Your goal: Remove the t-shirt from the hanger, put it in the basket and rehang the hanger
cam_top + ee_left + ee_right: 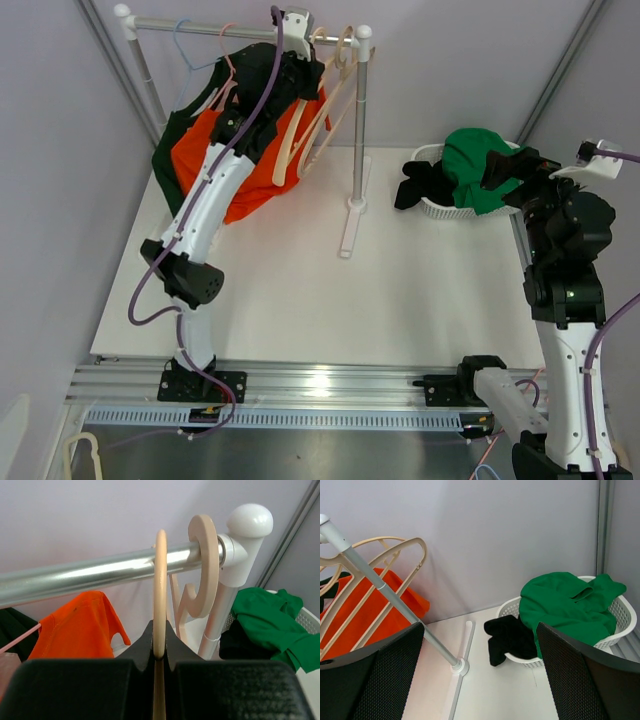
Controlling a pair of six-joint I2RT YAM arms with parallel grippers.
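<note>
A: what's the left gripper doing?
B: clamping the pale wooden hanger hook on the metal rail.
A: and the orange t-shirt?
B: hanging below-left of it, possibly on that hanger. The right gripper is sitting wide open.

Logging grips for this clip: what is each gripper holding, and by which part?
The left gripper pinches a beige hanger low on its hook, beneath the metal rail. The right gripper, open, holds nothing.

Left hand pinched shut, raised high, right hand spread wide
</note>
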